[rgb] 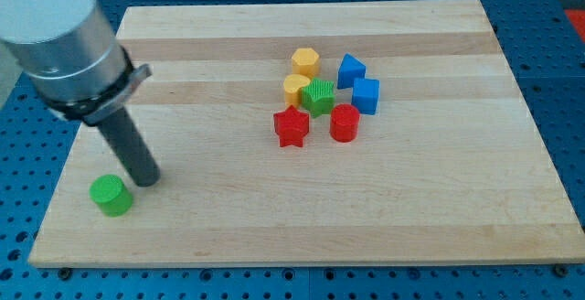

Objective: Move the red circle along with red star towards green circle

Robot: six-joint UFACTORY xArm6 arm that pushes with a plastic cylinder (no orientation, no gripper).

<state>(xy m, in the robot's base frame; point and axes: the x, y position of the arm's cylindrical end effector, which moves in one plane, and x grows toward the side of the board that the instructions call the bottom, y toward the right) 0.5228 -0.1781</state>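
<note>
Near the view's lower left corner of the wooden board, my tip rests on the surface just to the right of the green circle, a short green cylinder standing close to the board's left edge. Tip and green circle sit very near each other; whether they touch cannot be told from this angle. The dark rod rises from the tip and leans up toward the view's upper left, where it joins the grey metal body of the arm. This arm carries no jaws or fingers, only the rod, so nothing opens, closes or clamps on a block.

Well apart from the tip, toward the middle of the board and to the view's right, lies a loose cluster of blocks. The red star sits at the cluster's lower left, and the red circle, a short red cylinder, stands beside it on the right with a small gap between them. Both red blocks lie far from the green circle and from my tip, with bare wood between.

Just above the two red blocks is a green block with a ribbed top, its shape hard to make out. A yellow block touches its left side, and a yellow hexagon lies just above that. To the right are two blue blocks, one higher and one lower, close together.

Around the board shows a blue perforated table.
</note>
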